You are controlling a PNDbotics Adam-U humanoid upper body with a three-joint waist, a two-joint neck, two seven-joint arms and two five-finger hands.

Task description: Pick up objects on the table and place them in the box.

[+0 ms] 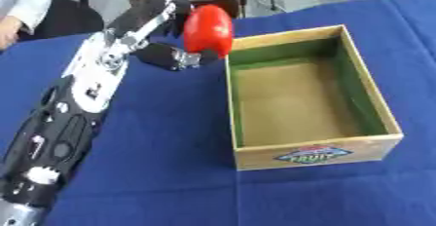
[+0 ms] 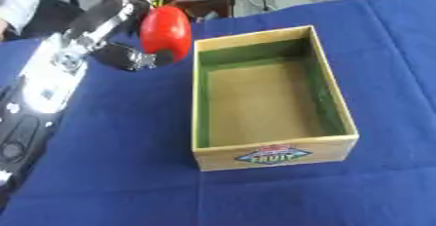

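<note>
- One blue cloth [image 1: 170, 181] covers the table, nearest the camera and running to the far edge.
- One wooden box [image 1: 317, 156] sits on it, right of centre, with a green lining and a coloured label on its near wall; nothing lies inside.
- One arm comes in from the lower left, black with silver joints.
- One left hand [image 1: 167, 30] at the far end, fingers and thumb curled round one red object [image 1: 208, 29].
- That red object is rounded and glossy, held above the cloth just beside the box's far left corner.
</note>
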